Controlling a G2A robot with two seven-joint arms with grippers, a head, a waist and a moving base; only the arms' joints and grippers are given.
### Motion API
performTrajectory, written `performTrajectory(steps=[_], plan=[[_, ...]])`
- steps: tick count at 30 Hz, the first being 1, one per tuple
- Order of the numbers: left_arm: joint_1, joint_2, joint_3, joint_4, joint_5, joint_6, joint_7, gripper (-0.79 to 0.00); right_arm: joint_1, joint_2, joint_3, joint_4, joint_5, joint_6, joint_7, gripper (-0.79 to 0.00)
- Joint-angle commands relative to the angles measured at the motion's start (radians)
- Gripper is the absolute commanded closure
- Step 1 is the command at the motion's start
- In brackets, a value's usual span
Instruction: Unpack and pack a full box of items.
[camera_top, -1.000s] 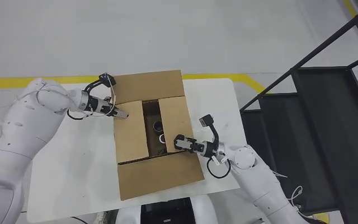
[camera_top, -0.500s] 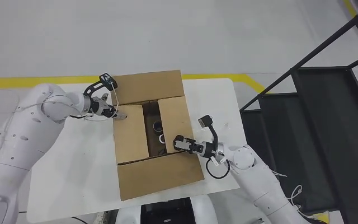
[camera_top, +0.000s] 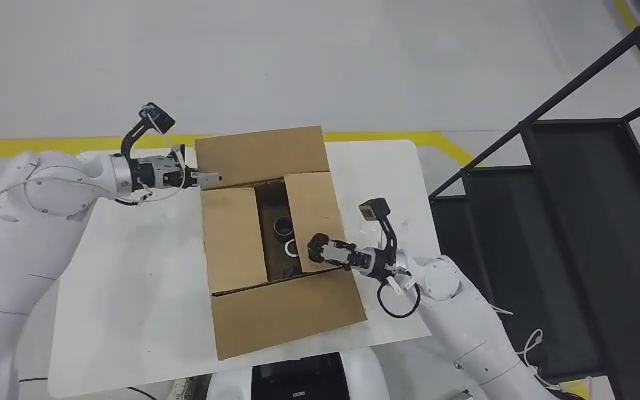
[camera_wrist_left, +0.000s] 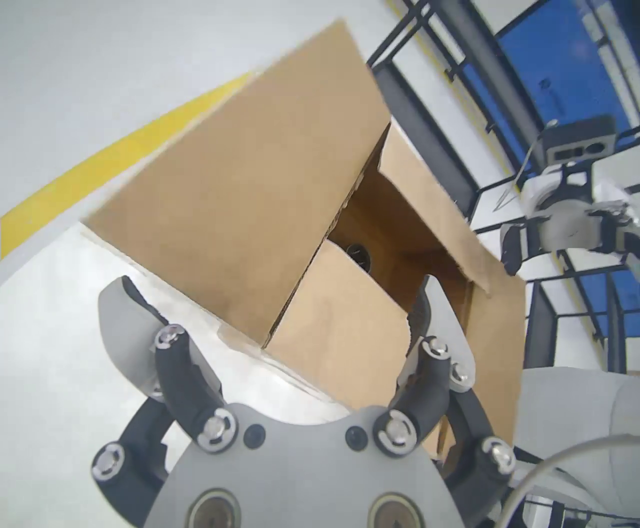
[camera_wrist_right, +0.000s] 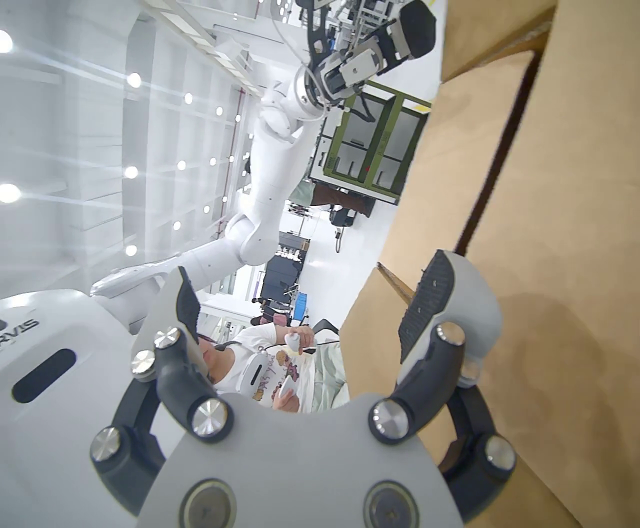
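A brown cardboard box (camera_top: 236, 245) stands mid-table with its far and near flaps folded out. Its two inner flaps lie half closed, leaving a dark gap between them. In that gap sit a dark round item (camera_top: 282, 224), a pale ringed one (camera_top: 290, 247) and, at the near end, a small dark one; the rest of the contents is hidden. My left gripper (camera_top: 210, 180) is open at the box's far left corner, and in the left wrist view that gripper (camera_wrist_left: 277, 310) has the corner of the box (camera_wrist_left: 240, 190) between its fingers. My right gripper (camera_top: 317, 248) is open at the right inner flap's near edge; in its own view, my right gripper (camera_wrist_right: 310, 295) straddles the flap edge (camera_wrist_right: 395, 285).
The white table (camera_top: 130, 300) has free room to the left of the box and a narrower strip (camera_top: 400, 190) to its right. A black metal stair frame (camera_top: 560, 200) stands just past the table's right edge. A yellow floor line (camera_top: 60, 146) runs behind.
My left gripper has drawn back from the left inner flap toward the box's far left corner, and its wrist has turned. My right gripper stays at the right flap, shifted only slightly.
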Motion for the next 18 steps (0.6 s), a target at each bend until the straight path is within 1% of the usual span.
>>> performTrajectory(steps=[1,3,6,7,9,10,13,15,16,17,18], plan=[[0.023,0.011,-0.049,0.001,-0.07,-0.02,0.02,-0.785,-0.003,0.003,0.008,-0.017,0.077,0.007,0.037,-0.785],[0.048,0.024,-0.098,-0.007,-0.132,-0.049,0.021,-0.785,-0.008,0.009,0.022,-0.037,0.143,0.026,0.1,-0.785],[0.089,0.044,-0.169,-0.042,-0.2,-0.149,0.007,-0.785,-0.022,0.019,0.047,-0.069,0.261,0.068,0.208,-0.785],[0.095,0.048,-0.184,-0.051,-0.197,-0.176,0.009,-0.785,-0.024,0.021,0.051,-0.073,0.285,0.079,0.232,-0.785],[0.12,0.059,-0.237,-0.089,-0.131,-0.261,0.05,-0.785,-0.031,0.027,0.068,-0.074,0.348,0.112,0.294,-0.785],[0.129,0.062,-0.248,-0.1,-0.099,-0.275,0.066,-0.785,-0.032,0.028,0.072,-0.073,0.36,0.121,0.308,-0.785],[0.169,0.066,-0.306,-0.205,0.175,-0.317,0.179,-0.785,-0.03,0.033,0.09,-0.049,0.382,0.145,0.351,-0.785],[0.202,0.064,-0.333,-0.274,0.343,-0.325,0.28,-0.785,-0.029,0.035,0.092,-0.039,0.382,0.153,0.36,-0.785],[0.216,0.062,-0.339,-0.291,0.394,-0.324,0.317,-0.785,-0.029,0.035,0.092,-0.037,0.384,0.155,0.362,-0.785],[0.238,0.059,-0.356,-0.33,0.51,-0.317,0.392,-0.785,-0.029,0.035,0.092,-0.031,0.391,0.158,0.368,-0.785],[0.251,0.058,-0.361,-0.344,0.564,-0.311,0.43,-0.785,-0.029,0.036,0.092,-0.029,0.393,0.158,0.37,-0.785]])
